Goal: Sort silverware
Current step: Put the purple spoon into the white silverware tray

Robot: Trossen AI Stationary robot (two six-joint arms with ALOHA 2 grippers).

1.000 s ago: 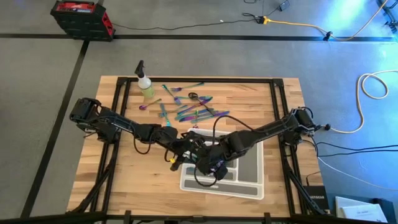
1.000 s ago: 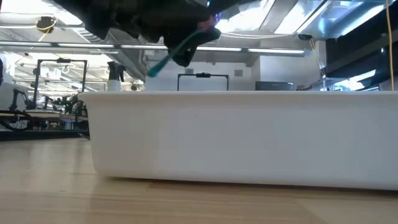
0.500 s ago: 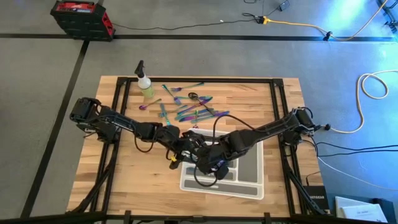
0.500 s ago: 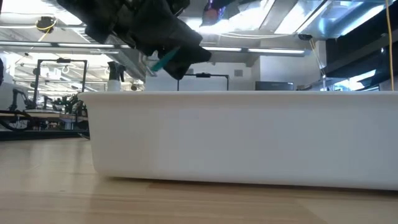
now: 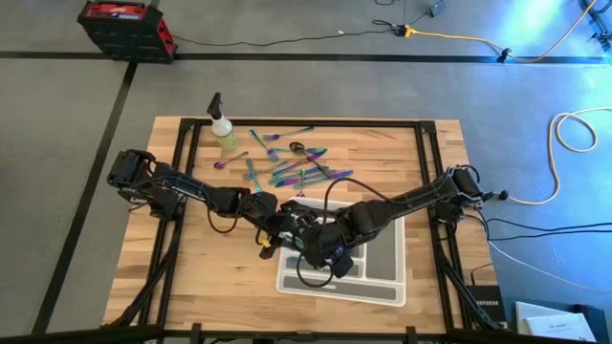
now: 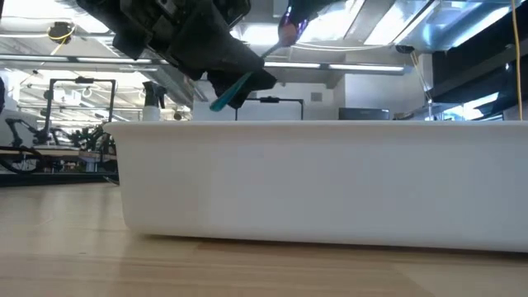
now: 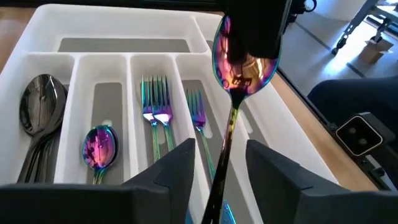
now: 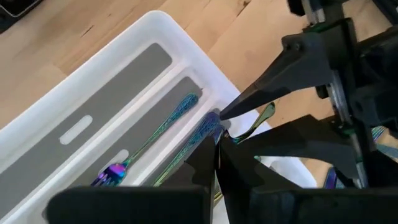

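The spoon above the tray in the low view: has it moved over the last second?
Yes. The spoon has tilted, its teal handle swinging right and lower toward the white tray's rim, between both grippers.

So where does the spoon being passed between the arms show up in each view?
High: hidden under both end effectors above the tray.
Low: spoon at top centre, above the tray wall.
Left wrist: centre, bowl up.
Right wrist: only its handle.
Shared landmark: the tray.

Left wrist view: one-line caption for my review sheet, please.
Iridescent rainbow metal spoon between the left gripper's fingers, its bowl at the right gripper, above the white compartment tray holding forks and spoons.
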